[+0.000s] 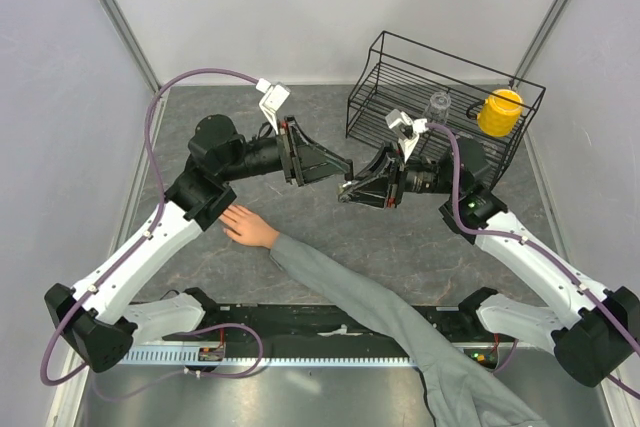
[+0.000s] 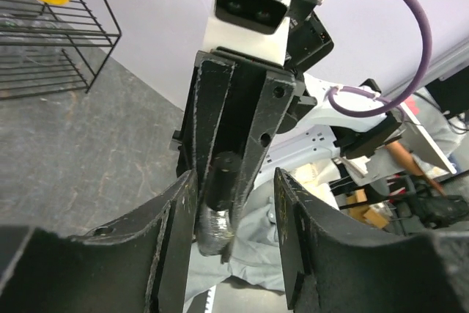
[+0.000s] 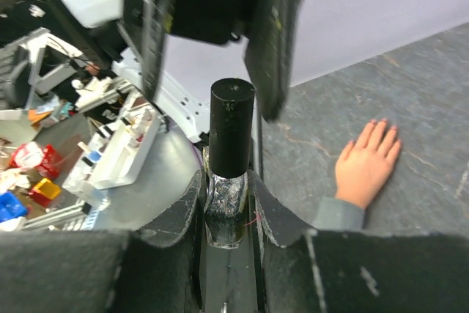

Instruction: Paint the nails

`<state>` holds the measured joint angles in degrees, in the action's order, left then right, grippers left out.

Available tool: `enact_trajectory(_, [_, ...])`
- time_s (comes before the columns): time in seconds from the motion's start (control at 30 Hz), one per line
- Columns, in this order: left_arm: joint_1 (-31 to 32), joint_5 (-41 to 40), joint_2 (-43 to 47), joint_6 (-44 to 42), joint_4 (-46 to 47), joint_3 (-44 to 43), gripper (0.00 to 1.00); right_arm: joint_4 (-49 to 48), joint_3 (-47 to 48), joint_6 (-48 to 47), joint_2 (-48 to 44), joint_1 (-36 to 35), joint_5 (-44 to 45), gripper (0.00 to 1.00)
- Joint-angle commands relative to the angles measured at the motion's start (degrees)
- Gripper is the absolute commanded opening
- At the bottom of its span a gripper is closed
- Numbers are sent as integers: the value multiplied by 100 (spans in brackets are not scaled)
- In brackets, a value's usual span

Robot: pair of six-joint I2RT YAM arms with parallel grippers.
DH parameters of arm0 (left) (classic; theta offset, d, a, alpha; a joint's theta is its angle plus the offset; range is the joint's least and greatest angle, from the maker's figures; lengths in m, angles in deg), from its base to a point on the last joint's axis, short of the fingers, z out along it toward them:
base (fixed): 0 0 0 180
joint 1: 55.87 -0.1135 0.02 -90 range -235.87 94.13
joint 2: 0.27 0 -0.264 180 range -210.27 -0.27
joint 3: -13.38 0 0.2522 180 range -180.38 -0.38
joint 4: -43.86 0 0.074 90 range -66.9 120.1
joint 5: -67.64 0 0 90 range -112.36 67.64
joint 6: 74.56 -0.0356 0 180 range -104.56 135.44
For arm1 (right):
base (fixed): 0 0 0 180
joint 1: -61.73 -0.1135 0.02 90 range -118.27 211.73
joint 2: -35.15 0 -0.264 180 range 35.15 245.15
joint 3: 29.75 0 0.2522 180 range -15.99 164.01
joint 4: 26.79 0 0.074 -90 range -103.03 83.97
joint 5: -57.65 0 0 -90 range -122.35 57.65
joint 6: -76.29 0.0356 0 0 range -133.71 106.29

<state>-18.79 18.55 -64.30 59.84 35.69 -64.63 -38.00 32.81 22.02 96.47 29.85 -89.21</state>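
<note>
Lying palm down on the counter (image 1: 400, 247) close to the arm bases, the hand (image 1: 248, 225) reaches in from a long grey sleeve (image 1: 380, 297) and points toward the left arm. Its nails (image 3: 386, 125) are too small to show whether any colour is on them. Just beyond and above the hand, the two arms meet in mid-air. The right gripper (image 1: 352, 190) is clenched on the glittery body of a small bottle (image 3: 229, 203), whose black cap (image 3: 232, 119) is on. The left gripper (image 2: 233, 181) stands released, its fingers (image 2: 172, 247) on either side of that cap and not touching it. Farther back, a wire basket (image 1: 440, 67) holds a yellow object (image 1: 499, 112). By my reading the task is at its start. The bottle is held ready, but the cap is not yet off, no brush is out, and every nail is left to do.
</note>
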Motion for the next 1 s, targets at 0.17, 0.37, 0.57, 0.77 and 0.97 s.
enact_trajectory(0.17, [-8, -92, 14, -643, -962, -589, 48, 687, 447, -795, 47, -29, 140, 0])
enact_trajectory(0.37, [10, -100, -127, -740, -1139, -738, 45, 695, 482, -804, 108, -64, 149, 0])
enact_trajectory(0.57, [19, -179, -242, -819, -1331, -887, 45, 748, 526, -857, 135, -99, 140, 0])
enact_trajectory(0.77, [19, -346, -224, -960, -1586, -967, 42, 906, 578, -988, 161, -134, 184, 0])
enact_trajectory(0.97, [27, -408, -259, -1118, -1824, -1090, 33, 976, 613, -1059, 196, -196, 245, 0])
